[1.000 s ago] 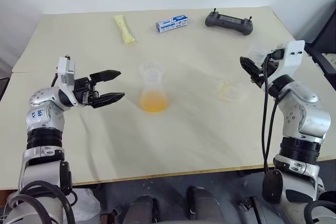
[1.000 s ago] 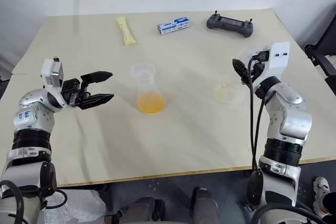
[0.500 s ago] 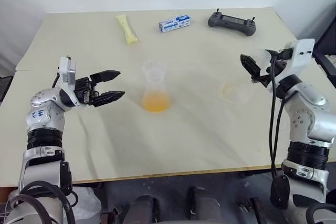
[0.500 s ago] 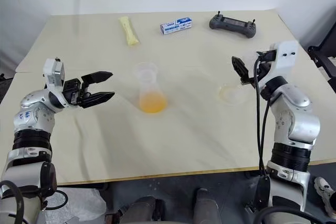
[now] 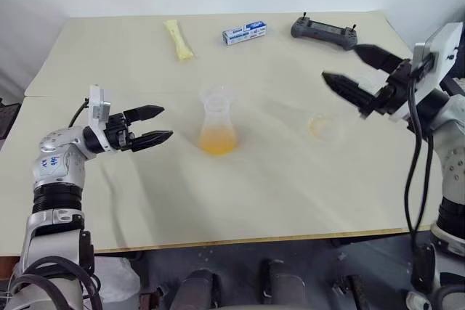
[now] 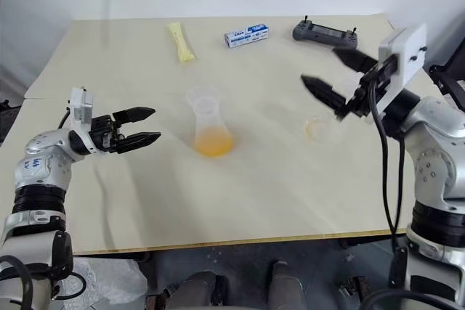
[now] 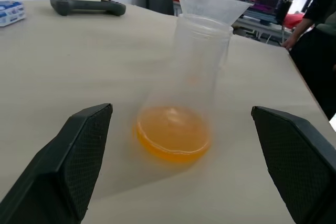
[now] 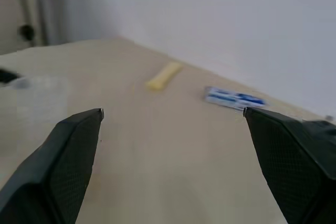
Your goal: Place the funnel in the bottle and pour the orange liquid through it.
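Both my grippers, left point(image 5: 163, 124) and right point(image 5: 360, 70), stood spread and empty. The bottle point(image 5: 216, 125), funnel point(image 7: 212, 4) seated, held orange liquid point(image 5: 216, 140) mid-table point(image 5: 276, 172); a clumsy left reach could topple it.

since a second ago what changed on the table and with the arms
The right end effector went from shut to wide open with nothing in it, and pulled up and toward the table's middle, away from the clear flask it had hung beside. The left end effector stayed open beside the bottle, with the funnel in its neck and orange liquid at the bottom. Packet, box and controller stayed put.
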Robot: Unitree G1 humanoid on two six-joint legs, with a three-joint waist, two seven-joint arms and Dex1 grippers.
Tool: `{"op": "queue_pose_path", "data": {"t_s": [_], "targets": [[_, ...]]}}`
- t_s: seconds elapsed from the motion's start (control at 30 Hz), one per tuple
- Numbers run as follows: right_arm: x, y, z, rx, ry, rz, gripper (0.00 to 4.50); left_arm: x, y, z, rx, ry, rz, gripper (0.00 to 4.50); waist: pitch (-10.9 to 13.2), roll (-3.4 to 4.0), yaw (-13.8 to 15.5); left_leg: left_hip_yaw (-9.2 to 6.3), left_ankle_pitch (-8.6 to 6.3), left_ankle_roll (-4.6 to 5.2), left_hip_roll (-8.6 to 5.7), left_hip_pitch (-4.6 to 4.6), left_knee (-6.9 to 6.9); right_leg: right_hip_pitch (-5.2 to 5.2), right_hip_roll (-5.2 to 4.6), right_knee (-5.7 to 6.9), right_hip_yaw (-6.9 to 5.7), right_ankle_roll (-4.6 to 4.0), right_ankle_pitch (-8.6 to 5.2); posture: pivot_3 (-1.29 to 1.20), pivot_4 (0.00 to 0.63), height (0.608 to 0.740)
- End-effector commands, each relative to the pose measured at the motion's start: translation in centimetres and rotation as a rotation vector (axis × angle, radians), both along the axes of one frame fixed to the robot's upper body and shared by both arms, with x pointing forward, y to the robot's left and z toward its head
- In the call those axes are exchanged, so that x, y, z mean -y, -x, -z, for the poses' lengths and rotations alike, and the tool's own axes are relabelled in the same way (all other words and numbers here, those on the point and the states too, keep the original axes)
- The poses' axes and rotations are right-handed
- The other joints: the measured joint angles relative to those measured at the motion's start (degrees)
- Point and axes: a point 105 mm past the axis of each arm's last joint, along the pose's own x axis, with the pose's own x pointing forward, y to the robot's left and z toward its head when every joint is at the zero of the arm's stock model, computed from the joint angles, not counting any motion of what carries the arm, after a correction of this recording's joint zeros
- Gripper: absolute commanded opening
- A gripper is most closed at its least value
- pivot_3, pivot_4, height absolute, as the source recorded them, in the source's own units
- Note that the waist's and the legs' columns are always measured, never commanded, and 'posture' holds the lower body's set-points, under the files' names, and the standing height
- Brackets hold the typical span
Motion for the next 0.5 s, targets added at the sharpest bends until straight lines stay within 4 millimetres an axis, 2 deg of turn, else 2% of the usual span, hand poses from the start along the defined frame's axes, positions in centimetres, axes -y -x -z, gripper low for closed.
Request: {"op": "queue_pose_path", "data": {"t_s": [0.03, 0.13, 0.23, 0.3, 0.37, 0.43, 0.5], "targets": [[-2.4, 3.5, 1.1, -0.040, 0.088, -0.191, 4.47, -0.3, 0.7, -0.9, 0.064, -0.029, 0.003, 4.50, 0.01, -0.01, 0.50, 0.00, 0.00, 0.00, 0.00, 0.00, 0.01, 0.03, 0.00, -0.05, -0.01, 0.00, 0.00, 0.00, 0.150, 0.740], [-2.8, 4.8, 2.9, -0.082, 0.130, -0.244, 4.47, -0.3, 1.2, -0.6, 0.041, -0.025, 0.016, 4.50, 0.00, -0.03, 0.88, 0.10, 0.00, 0.01, 0.00, 0.01, 0.09, 0.14, 0.00, -0.23, 0.00, 0.02, 0.01, 0.00, 0.150, 0.740], [-0.7, 4.9, 7.2, -0.226, 0.120, -0.195, 4.47, -0.9, 2.6, 0.3, 0.040, -0.050, 0.035, 4.50, -0.05, -0.13, 1.54, 0.02, 0.00, 0.01, 0.03, 0.05, 0.09, 0.23, 0.02, -0.25, -0.02, 0.02, 0.01, 0.00, 0.150, 0.740], [0.6, 4.8, 9.0, -0.266, 0.116, -0.164, 4.47, -1.0, 3.0, 0.5, 0.042, -0.060, 0.038, 4.50, -0.05, -0.13, 1.82, 0.09, -0.02, 0.04, -0.02, 0.04, 0.07, 0.23, 0.00, -0.33, 0.01, 0.02, 0.01, 0.00, 0.150, 0.740], [1.4, 5.0, 11.3, -0.310, 0.187, -0.147, 4.47, -1.1, 3.4, 0.9, 0.042, -0.072, 0.036, 4.50, -0.05, -0.13, 2.13, 0.17, -0.04, 0.08, -0.06, 0.02, 0.13, 0.23, -0.03, -0.35, 0.03, 0.03, 0.02, 0.00, 0.150, 0.740], [1.7, 5.1, 12.4, -0.331, 0.210, -0.142, 4.47, -1.1, 3.7, 0.9, 0.042, -0.069, 0.034, 4.50, -0.05, -0.13, 2.30, 0.17, -0.04, 0.08, -0.03, 0.04, 0.16, 0.27, -0.02, -0.37, 0.02, 0.04, 0.02, 0.00, 0.150, 0.740], [1.9, 4.7, 12.6, -0.320, 0.187, -0.118, 4.47, -1.1, 4.1, 1.1, 0.053, -0.078, 0.023, 4.50, -0.05, -0.13, 2.22, 0.17, -0.03, 0.08, 0.04, 0.05, 0.19, 0.28, 0.02, -0.36, 0.03, 0.04, 0.02, 0.00, 0.150, 0.740]]}}
